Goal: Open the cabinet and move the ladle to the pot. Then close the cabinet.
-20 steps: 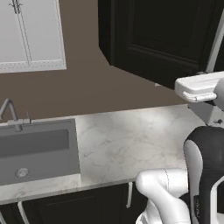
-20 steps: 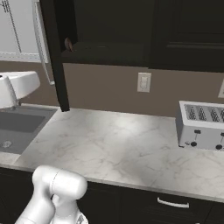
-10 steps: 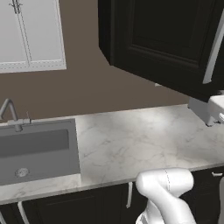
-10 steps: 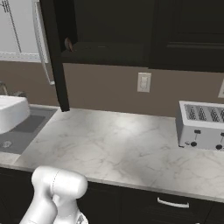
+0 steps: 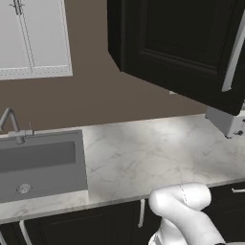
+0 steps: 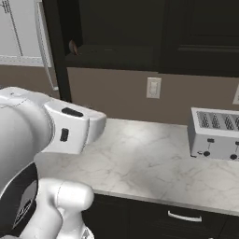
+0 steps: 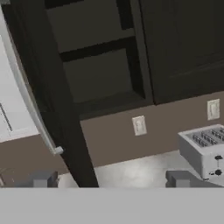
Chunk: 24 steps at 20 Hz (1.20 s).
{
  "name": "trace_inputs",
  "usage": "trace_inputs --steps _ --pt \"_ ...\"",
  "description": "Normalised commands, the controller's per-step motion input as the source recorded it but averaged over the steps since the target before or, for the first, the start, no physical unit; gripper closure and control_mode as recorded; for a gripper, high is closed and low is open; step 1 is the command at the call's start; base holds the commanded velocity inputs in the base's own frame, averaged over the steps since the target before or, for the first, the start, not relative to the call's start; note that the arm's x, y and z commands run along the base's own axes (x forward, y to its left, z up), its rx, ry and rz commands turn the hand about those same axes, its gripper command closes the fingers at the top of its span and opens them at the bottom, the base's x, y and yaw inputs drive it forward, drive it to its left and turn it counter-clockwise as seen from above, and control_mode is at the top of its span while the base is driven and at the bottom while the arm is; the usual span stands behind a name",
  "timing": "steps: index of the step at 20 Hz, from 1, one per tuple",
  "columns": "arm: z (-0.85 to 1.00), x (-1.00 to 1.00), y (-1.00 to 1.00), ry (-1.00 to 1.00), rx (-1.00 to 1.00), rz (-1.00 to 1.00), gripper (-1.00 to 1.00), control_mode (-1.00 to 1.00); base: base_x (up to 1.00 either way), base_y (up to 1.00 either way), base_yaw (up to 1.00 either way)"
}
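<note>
The black cabinet stands open, its door swung out towards me. The door's long silver handle runs down the left of the hand view and also appears as the handle in the left base view. On the lower shelf, just behind the door's edge, a small brownish end pokes out; it may be the ladle. My gripper is open, fingertips far apart with nothing between them, back from the cabinet and facing its shelves. The pot is out of view.
A silver toaster stands on the marble counter to the right, below a shut black door. Wall outlets sit on the brown backsplash. A sink with a faucet lies to the left, under a white wall cabinet.
My gripper has gone from shut to open and drawn back and down from the door's handle. The cabinet door has stayed open. My arm has swung large into the right base view.
</note>
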Motion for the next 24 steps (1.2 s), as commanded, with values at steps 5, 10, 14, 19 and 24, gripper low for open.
trace_inputs --steps 5,10,14,19,24 --pt "0.0 0.84 -0.51 0.27 0.47 0.24 -1.0 -1.0 0.0 0.0 0.0" --pt "-0.23 1.0 0.06 0.18 0.41 0.23 -1.0 -1.0 0.0 0.0 0.0" --pt "-0.37 0.97 0.22 0.13 0.37 0.21 -1.0 -1.0 0.0 0.0 0.0" --pt "-0.29 0.74 0.27 0.11 0.37 0.19 -1.0 -1.0 0.0 0.0 0.0" --pt "-0.26 0.05 0.58 0.0 0.29 0.14 -1.0 -1.0 0.0 0.0 0.0"
